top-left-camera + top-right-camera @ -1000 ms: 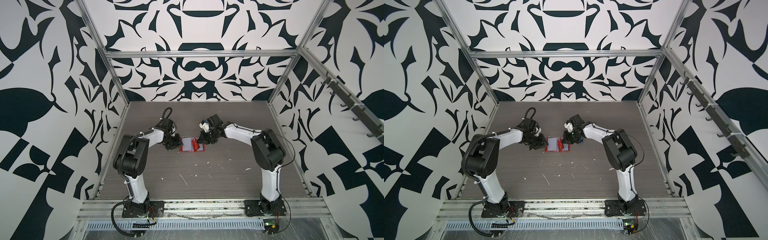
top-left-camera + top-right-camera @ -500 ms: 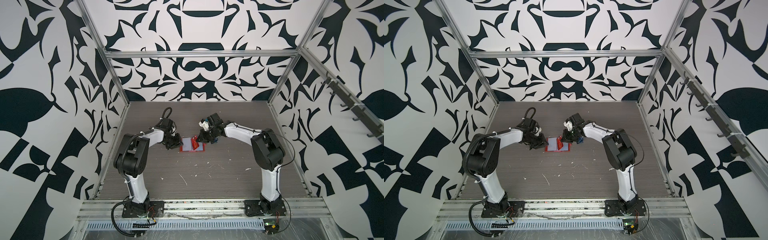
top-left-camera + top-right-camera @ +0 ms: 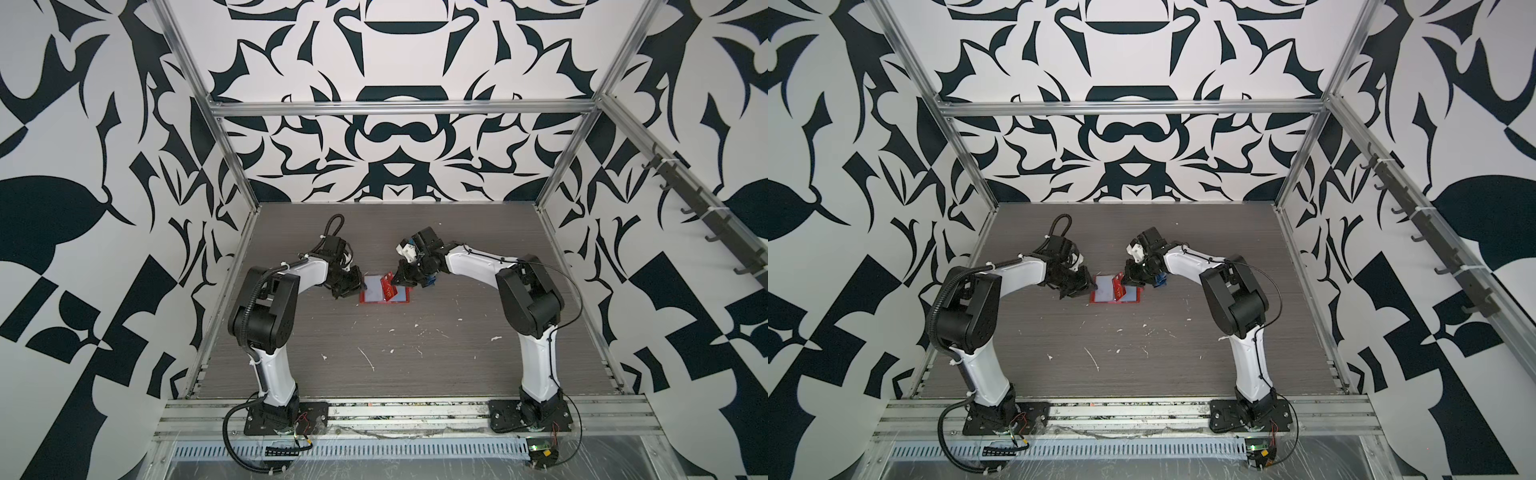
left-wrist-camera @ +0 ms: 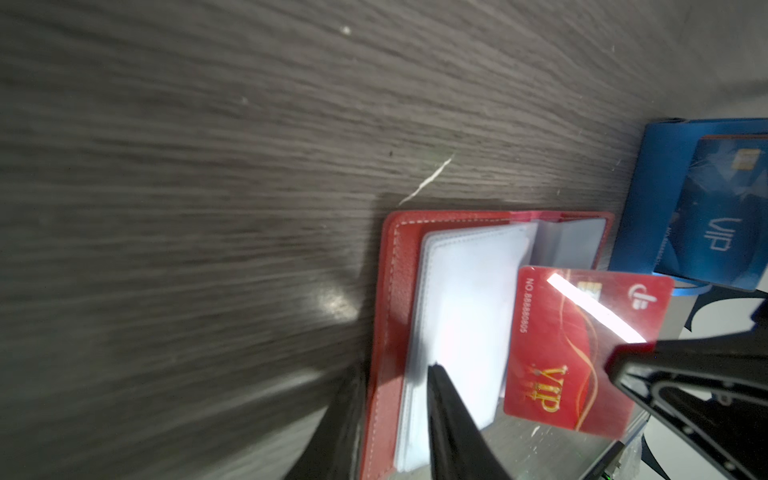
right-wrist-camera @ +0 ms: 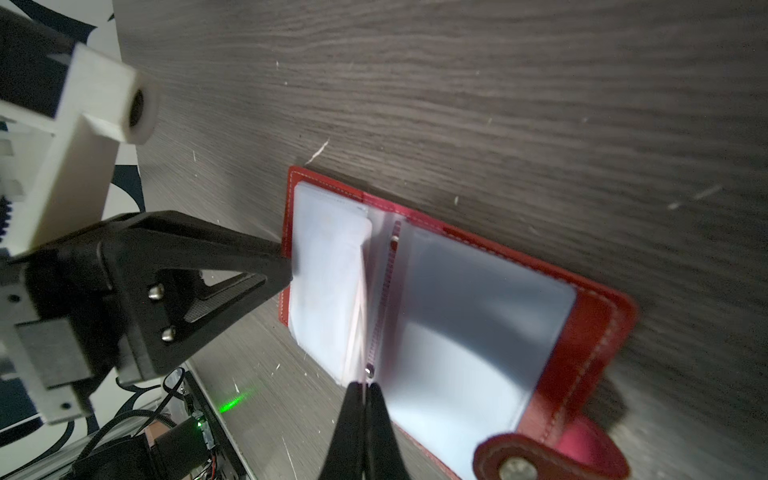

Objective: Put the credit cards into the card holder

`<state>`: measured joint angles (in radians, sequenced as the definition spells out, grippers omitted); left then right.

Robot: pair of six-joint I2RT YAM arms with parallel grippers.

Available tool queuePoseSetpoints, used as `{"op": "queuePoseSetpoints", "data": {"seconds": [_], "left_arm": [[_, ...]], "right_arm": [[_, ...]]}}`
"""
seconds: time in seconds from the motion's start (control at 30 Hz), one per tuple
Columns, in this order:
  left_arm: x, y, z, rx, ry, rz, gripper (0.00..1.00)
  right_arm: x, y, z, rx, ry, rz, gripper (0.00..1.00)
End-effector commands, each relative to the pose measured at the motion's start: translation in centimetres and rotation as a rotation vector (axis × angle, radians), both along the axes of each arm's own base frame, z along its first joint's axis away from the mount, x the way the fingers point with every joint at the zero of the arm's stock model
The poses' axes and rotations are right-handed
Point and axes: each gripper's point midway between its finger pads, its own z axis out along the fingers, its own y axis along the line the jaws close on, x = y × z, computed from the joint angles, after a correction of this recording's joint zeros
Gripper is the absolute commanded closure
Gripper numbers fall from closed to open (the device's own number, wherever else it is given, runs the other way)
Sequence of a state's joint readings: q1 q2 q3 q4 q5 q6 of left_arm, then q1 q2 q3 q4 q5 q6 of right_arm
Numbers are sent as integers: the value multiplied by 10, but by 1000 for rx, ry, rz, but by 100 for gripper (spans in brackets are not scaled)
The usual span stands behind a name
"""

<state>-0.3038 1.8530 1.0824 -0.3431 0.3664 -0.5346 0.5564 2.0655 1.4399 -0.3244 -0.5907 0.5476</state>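
Observation:
The red card holder (image 3: 386,303) (image 3: 1115,303) lies open on the table, its clear pockets facing up. My left gripper (image 3: 359,286) (image 4: 395,374) is shut on the card holder's left cover (image 4: 390,291) and the pocket stack. My right gripper (image 3: 399,282) (image 5: 365,388) is shut on a red VIP credit card (image 4: 582,345) (image 3: 388,289). It holds the card on edge over the holder's spine (image 5: 384,291). Another credit card, blue (image 4: 723,216), stands in a blue rack. The snap tab strap (image 5: 540,457) sticks out from the right cover.
The blue rack (image 3: 430,281) (image 4: 652,199) stands on the table just right of the holder, under the right wrist. White flecks dot the dark wood-grain table (image 3: 374,357). Patterned walls and metal frame posts close in the table on three sides.
The red card in my right gripper has edged slightly left over the holder's middle. My left gripper keeps its hold and has hardly moved.

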Motion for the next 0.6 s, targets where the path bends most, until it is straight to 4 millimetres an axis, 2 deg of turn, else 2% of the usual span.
{"op": "queuePoseSetpoints", "data": {"seconds": [0.0, 0.27, 0.57], "left_arm": [[-7, 6, -16, 42, 57, 9, 69], [-7, 8, -18, 53, 59, 14, 74], [-8, 8, -18, 56, 60, 16, 74]], "right_arm": [[4, 5, 17, 21, -28, 4, 100], [4, 0, 24, 8, -61, -15, 100], [1, -2, 20, 0, -51, -17, 100]]}}
